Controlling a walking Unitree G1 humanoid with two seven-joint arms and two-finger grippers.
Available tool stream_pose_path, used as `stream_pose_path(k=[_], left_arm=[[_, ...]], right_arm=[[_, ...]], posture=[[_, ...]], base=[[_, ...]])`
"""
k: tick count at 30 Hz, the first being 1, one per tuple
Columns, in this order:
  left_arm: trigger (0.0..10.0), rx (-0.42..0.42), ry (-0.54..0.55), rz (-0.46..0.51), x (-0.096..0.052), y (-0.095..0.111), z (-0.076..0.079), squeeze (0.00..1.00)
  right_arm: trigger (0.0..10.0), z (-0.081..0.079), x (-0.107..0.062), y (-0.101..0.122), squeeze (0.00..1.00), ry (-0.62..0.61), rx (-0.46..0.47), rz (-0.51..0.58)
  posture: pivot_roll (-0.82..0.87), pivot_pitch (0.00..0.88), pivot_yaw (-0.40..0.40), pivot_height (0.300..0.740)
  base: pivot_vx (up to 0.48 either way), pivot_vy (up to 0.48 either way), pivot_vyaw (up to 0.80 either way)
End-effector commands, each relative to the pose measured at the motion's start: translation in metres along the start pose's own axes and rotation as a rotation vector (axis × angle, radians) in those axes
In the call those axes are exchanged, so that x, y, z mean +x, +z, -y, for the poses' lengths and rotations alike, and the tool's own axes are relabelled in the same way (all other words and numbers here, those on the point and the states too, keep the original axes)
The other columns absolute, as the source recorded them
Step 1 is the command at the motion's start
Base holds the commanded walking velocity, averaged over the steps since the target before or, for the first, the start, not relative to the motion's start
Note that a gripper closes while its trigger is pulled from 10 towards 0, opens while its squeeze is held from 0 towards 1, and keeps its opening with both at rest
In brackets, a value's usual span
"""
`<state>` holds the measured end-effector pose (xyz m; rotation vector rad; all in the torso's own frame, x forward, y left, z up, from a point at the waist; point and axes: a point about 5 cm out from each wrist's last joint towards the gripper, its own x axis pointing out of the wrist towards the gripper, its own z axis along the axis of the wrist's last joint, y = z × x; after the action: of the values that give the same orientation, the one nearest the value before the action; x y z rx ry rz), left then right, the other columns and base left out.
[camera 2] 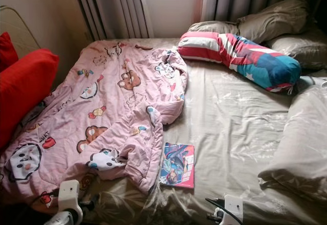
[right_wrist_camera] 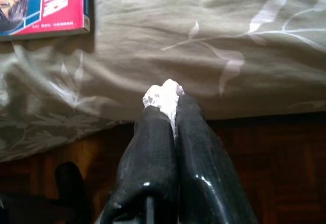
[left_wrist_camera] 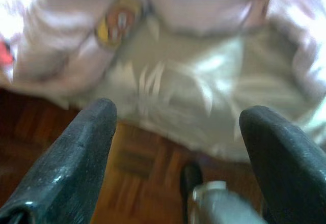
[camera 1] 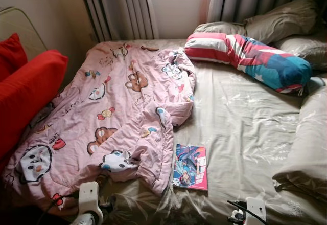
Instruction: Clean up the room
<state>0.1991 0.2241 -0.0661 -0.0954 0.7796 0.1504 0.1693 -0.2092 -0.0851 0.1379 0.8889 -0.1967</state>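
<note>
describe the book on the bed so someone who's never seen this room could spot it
Look at the bed's grey-green leaf-print sheet. Near its foot edge, just right of the rumpled pink cartoon blanket, lies the book. It is the one flat, glossy thing there, with a pink and blue illustrated cover.

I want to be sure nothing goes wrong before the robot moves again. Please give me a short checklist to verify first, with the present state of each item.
1. Right gripper keeps hold of the white crumpled scrap: ok, fingers closed on it.
2. Left gripper free for picking: ok, fingers wide apart, nothing between them.
3. Magazine reachable: ok, it lies flat on the sheet near the bed's edge, beside the pink blanket.
4. Blanket tidy: not ok, it lies crumpled over the left half of the bed.
5. Place to drop the scrap: cannot tell.
</note>
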Motion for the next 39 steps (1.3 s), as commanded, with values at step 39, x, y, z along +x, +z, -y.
stream_pose_path(k=[39], left_arm=[[10.0,-0.004,0.062,-0.123,-0.010,-0.022,-0.028,0.00]], right_arm=[[10.0,-0.001,0.000,-0.005,0.00,-0.010,0.004,-0.037]], posture=[[-0.08,0.000,0.066,0.740]], base=[[0.000,0.006,0.29]])
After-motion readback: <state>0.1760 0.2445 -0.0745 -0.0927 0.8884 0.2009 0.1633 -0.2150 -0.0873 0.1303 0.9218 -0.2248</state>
